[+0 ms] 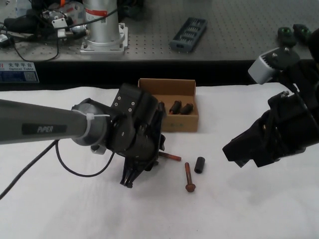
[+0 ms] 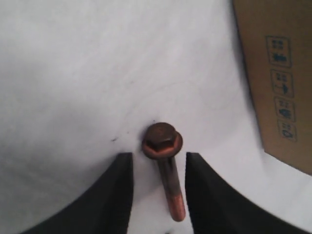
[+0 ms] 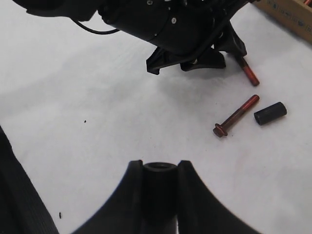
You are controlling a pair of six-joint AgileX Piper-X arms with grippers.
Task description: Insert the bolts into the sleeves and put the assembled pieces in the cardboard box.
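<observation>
My left gripper (image 2: 158,156) is open and low over the white cloth, one finger on each side of a copper bolt (image 2: 164,165), with a gap showing on both sides. From the high view, that bolt (image 1: 171,157) pokes out beside the left gripper (image 1: 144,167). My right gripper (image 3: 160,165) is shut on a black sleeve (image 3: 159,187) and hangs above the cloth at the right (image 1: 244,152). A second bolt (image 1: 189,178) and a loose black sleeve (image 1: 200,164) lie side by side between the arms. The cardboard box (image 1: 172,123) behind them holds two dark assembled pieces (image 1: 180,107).
The white cloth (image 1: 234,209) covers the bench, with free room at the front and right. Behind the cloth is a perforated metal table with a silver post (image 1: 101,25), cables and a dark bit holder (image 1: 188,33). The left arm's cable (image 1: 75,169) trails on the cloth.
</observation>
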